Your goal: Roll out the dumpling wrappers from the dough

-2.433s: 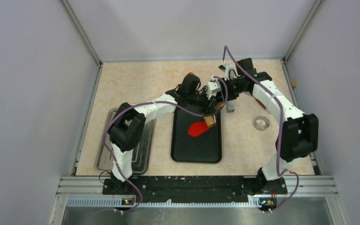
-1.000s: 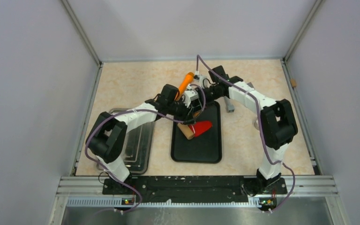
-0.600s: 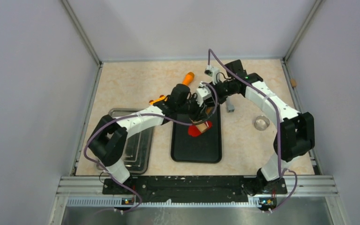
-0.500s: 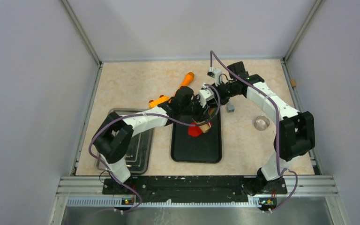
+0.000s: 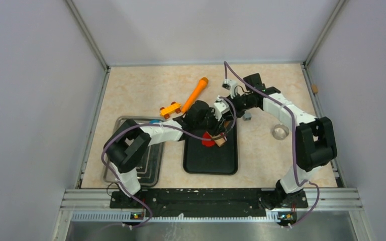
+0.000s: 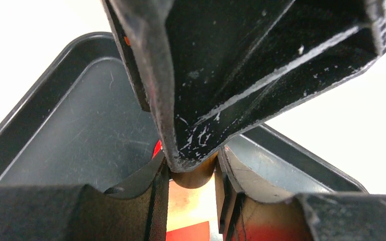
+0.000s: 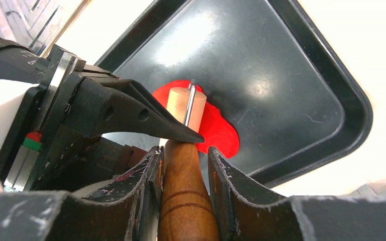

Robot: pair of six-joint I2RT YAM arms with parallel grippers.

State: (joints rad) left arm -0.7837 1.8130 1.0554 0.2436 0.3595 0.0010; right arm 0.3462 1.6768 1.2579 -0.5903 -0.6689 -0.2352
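On the black tray (image 5: 210, 159) lies the red dough (image 5: 207, 140), a small flat patch. A wooden rolling pin (image 5: 220, 141) rests across it, its pale roller end (image 7: 183, 105) on the dough (image 7: 220, 129). My right gripper (image 7: 185, 156) is shut on the pin's dark brown handle (image 7: 185, 201). My left gripper (image 6: 193, 170) is shut on the same brown handle (image 6: 194, 176), nearer the roller, with dough (image 6: 188, 232) showing below. Both grippers crowd together over the tray's far half (image 5: 216, 118); the left one (image 7: 130, 108) fills the left of the right wrist view.
A yellow toy car (image 5: 170, 109) and a long orange tool (image 5: 195, 94) lie beyond the tray. A metal tray (image 5: 151, 163) sits left, with something blue at its far edge (image 5: 154, 121). A clear round cup (image 5: 280, 132) and a small grey piece (image 5: 247, 115) lie right.
The pin has gone from the left side of the dough to the right. Both arms have swung right, uncovering the yellow car and orange tool. Both grips hold.
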